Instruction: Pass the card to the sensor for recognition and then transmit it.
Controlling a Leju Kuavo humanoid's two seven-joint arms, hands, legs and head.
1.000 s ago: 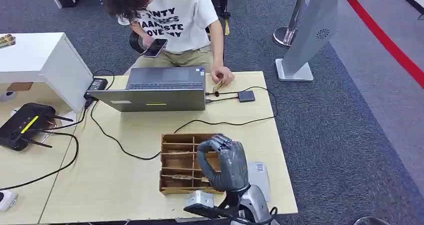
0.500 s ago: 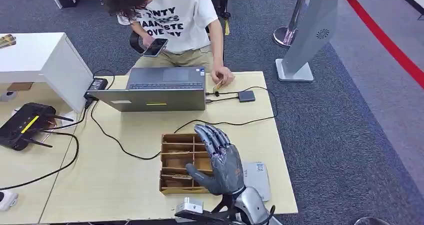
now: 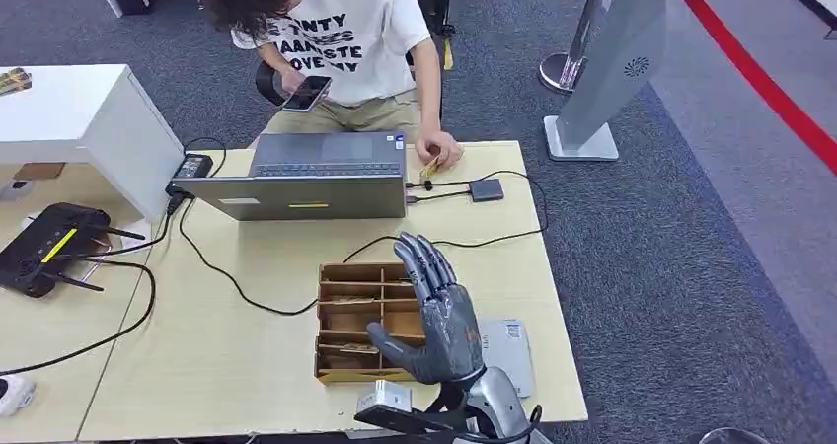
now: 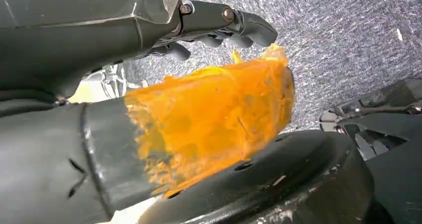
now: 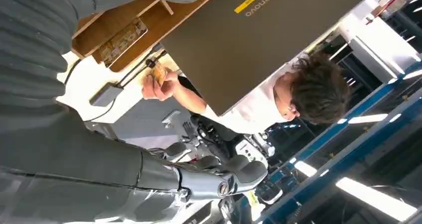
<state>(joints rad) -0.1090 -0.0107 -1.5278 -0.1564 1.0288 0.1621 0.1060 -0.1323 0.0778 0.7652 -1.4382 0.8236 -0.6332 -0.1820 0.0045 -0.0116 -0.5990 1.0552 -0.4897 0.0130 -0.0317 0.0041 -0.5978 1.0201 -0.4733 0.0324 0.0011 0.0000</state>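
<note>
Your right hand stands over the wooden card tray, fingers spread wide and holding nothing. A card lies in the tray's near compartment. At 12 o'clock, a person's hand holds another card beside the laptop. Your left hand: open and holding nothing.

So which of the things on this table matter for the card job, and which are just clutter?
Job:
right hand, open over the wooden card tray
card in the tray
grey sensor pad

Lying about:
laptop
router
power adapter
black hub
</note>
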